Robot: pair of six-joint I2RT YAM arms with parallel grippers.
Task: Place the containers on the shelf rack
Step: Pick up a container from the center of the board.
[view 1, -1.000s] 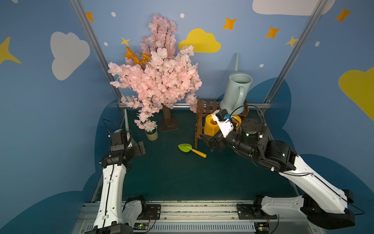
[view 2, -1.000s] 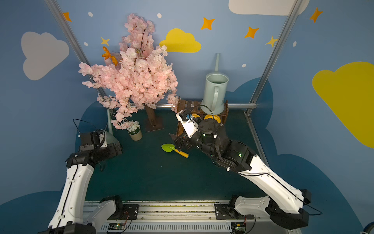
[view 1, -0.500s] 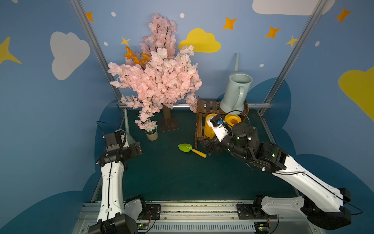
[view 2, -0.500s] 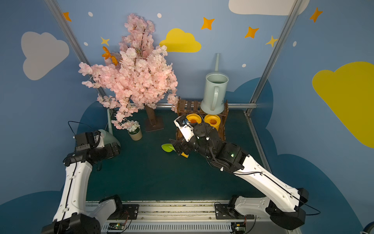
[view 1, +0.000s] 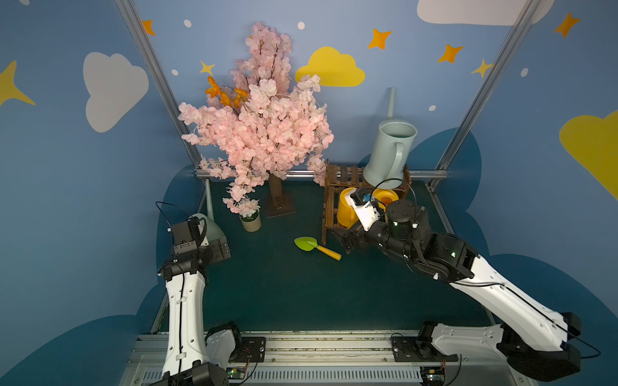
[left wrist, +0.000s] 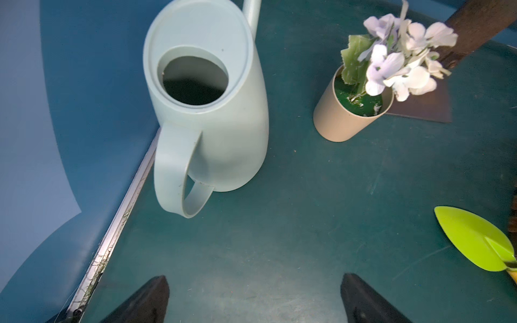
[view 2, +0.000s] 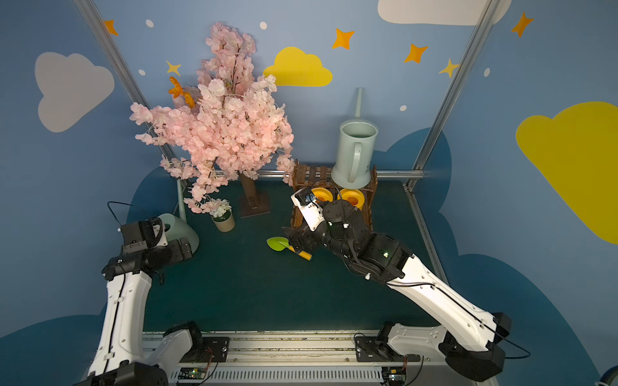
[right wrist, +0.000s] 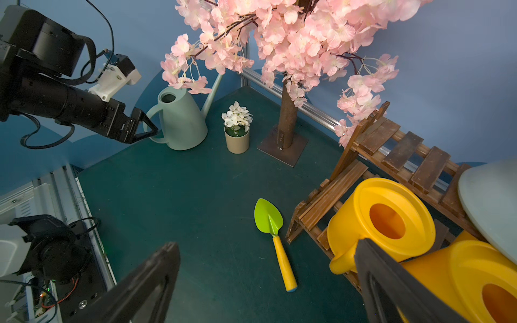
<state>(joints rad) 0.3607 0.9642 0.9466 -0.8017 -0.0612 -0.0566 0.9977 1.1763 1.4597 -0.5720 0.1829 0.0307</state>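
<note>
Dark brown slatted wood: shelf rack (view 1: 341, 173), two stepped tiers, upright at the back of the green mat (view 1: 284, 294).

- Lower tier of the rack: left yellow can (view 1: 344, 209) and right yellow can (view 1: 388, 197), side by side.
- Upper tier, right end: tall pale can (view 1: 389, 153), upright, handle facing forward, long spout rising behind. The slats to its left are bare.
- Well to the left of the rack, on the mat by the wall: second pale can (left wrist: 212, 112), upright, not on the rack.
- Left gripper (left wrist: 253, 282): far from the rack, near that can's handle, fingers spread wide, nothing between them.
- Right gripper (view 1: 342, 240): just in front of the rack's lower tier, fingers spread wide, holding nothing.
- Between the rack and the second pale can: trowel (view 1: 309, 244) lying flat nearest the rack, blossom tree (view 1: 264, 127), and a flower pot (view 1: 250, 223).
</note>
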